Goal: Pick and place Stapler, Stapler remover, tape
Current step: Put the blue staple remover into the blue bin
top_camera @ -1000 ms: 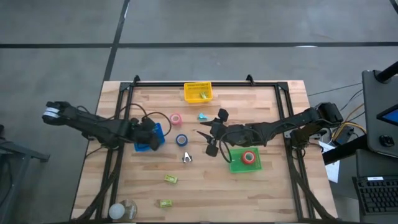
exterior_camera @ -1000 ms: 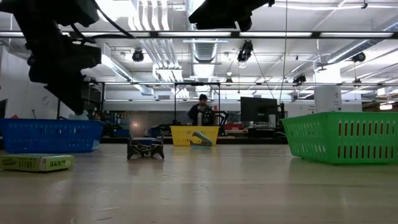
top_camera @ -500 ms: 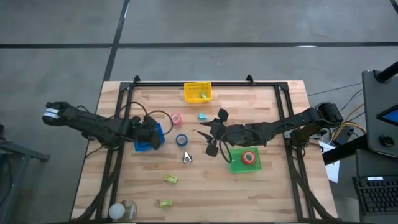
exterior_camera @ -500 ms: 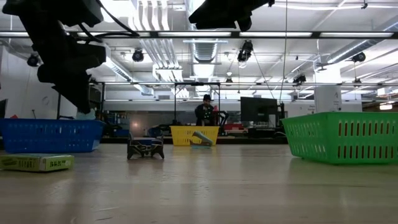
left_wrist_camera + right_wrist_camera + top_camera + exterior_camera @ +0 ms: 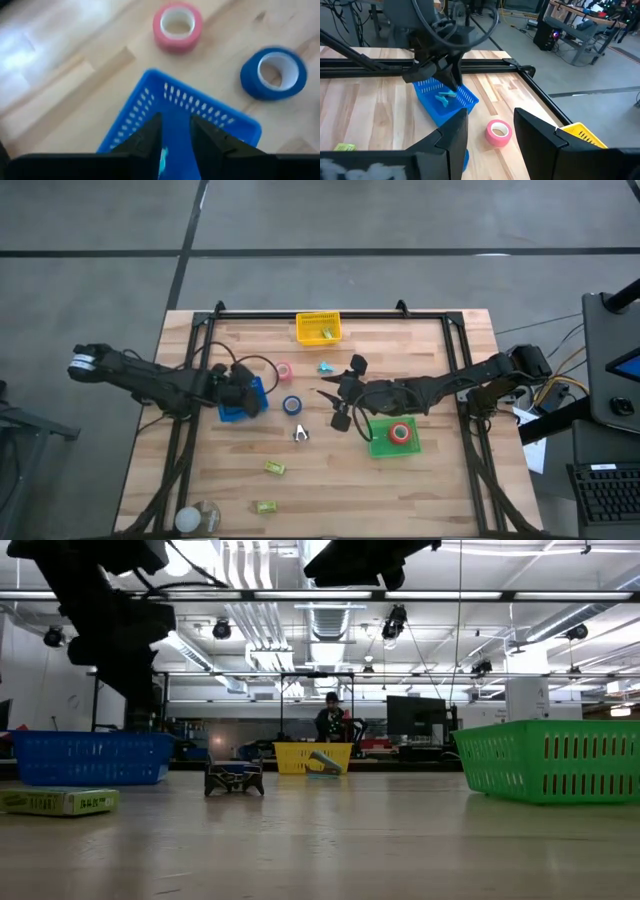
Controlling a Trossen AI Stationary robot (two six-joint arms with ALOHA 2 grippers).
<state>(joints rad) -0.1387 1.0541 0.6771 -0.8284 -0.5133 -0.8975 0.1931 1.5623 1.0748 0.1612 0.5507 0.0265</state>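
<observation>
Front edge: a clear round container point(image 5: 200, 518) sits at the table's point(image 5: 440, 480) near left corner, with two small yellow-green boxes point(image 5: 266, 506) point(image 5: 274, 467) just inboard of it; the print on them is too small to read.
Low camera: one such box point(image 5: 60, 801) lies flat in the left foreground, its dark lettering blurred past reading.
Staple remover: a small metal-jawed piece point(image 5: 300, 434) lies alone on the bare wood near the table's middle, well apart from both arms.
Green basket: it point(image 5: 392, 436) stands right of centre and holds one red roll of tape point(image 5: 400, 432).
Right gripper: it point(image 5: 341, 394) hovers over the middle of the table beside the green basket, fingers partly open and holding nothing.
Blue tape: a blue roll point(image 5: 292, 405) lies flat between the two arms, just beside the blue basket.
Left gripper: it point(image 5: 240, 392) hangs directly over the blue basket point(image 5: 252, 396); the left wrist camera shows its fingers point(image 5: 147, 137) narrowly parted with nothing between them.
Blue basket contents: a small light-blue item point(image 5: 446, 96) lies inside; what it is cannot be told.
Pink tape: a pink roll point(image 5: 283, 370) rests on the wood just beyond the blue basket.
Teal item: a small teal object point(image 5: 325, 366) lies short of the yellow basket.
Far edge: a yellow basket point(image 5: 318, 328) stands at the back centre.
Background: a person point(image 5: 328, 720) stands in the room beyond the table.
</observation>
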